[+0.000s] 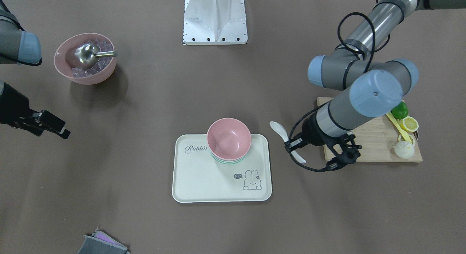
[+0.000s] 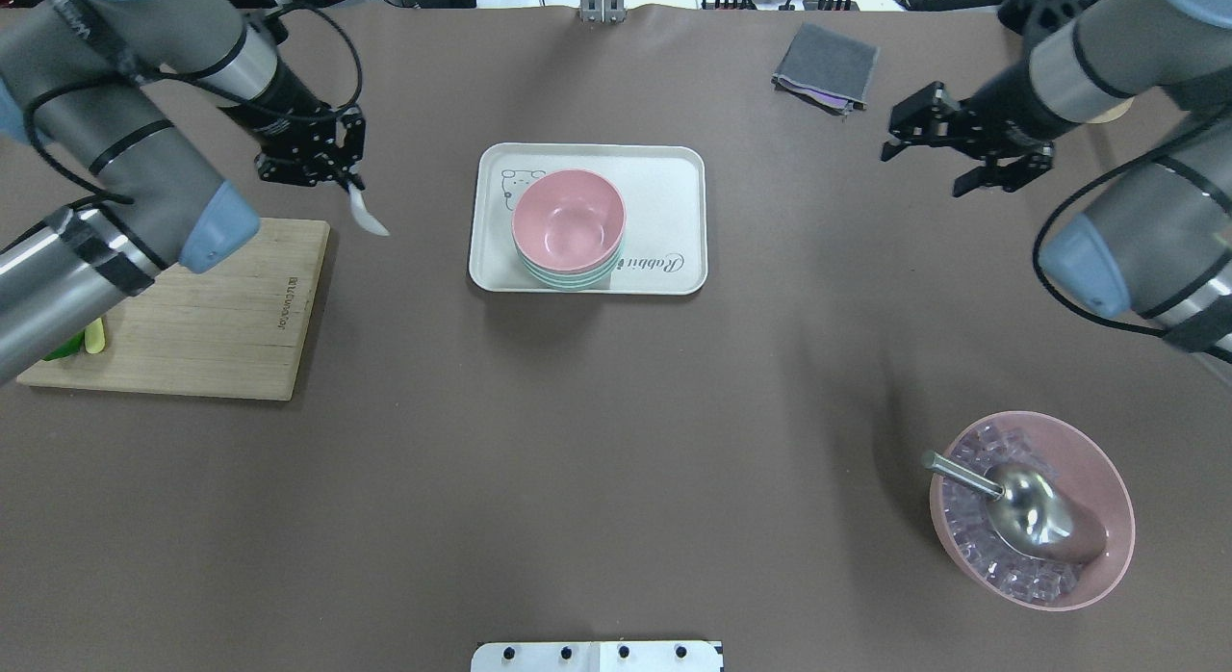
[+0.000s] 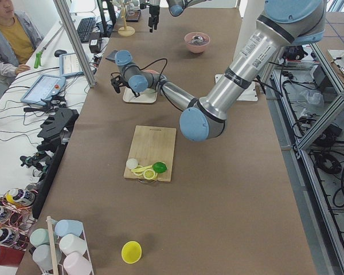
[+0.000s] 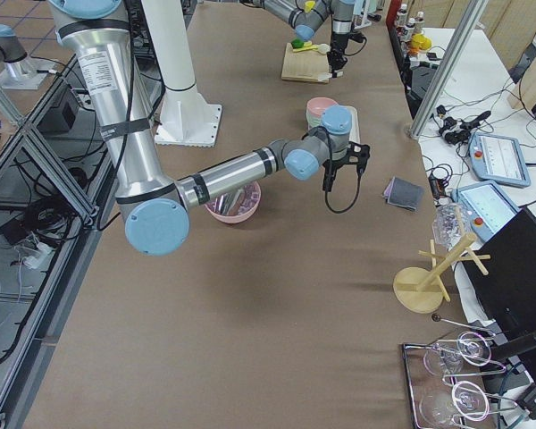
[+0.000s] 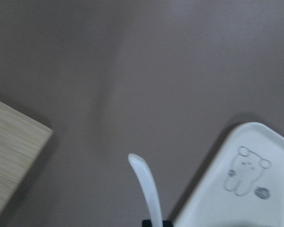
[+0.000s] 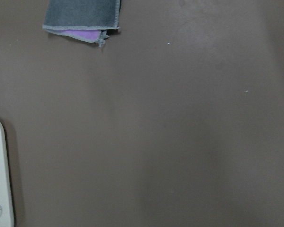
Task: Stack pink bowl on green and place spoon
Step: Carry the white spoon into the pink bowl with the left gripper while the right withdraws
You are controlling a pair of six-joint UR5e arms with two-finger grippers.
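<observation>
The pink bowl (image 1: 228, 137) sits nested on the green bowl (image 1: 226, 161) on the white rabbit tray (image 1: 204, 181); the overhead view shows the same stack (image 2: 568, 219). My left gripper (image 1: 294, 144) is shut on the white spoon (image 1: 277, 129) and holds it above the table between the tray and the cutting board. The overhead view shows this gripper (image 2: 345, 176) and the spoon (image 2: 371, 219) left of the tray. The spoon (image 5: 146, 189) points out in the left wrist view beside the tray corner (image 5: 246, 179). My right gripper (image 2: 921, 171) is open and empty, right of the tray.
A second pink bowl (image 2: 1030, 508) with ice cubes and a metal scoop (image 2: 1020, 506) stands near the robot's right. A wooden cutting board (image 2: 192, 306) with lime and lemon pieces (image 1: 404, 117) lies at the left. A grey cloth (image 2: 826, 65) lies at the far side.
</observation>
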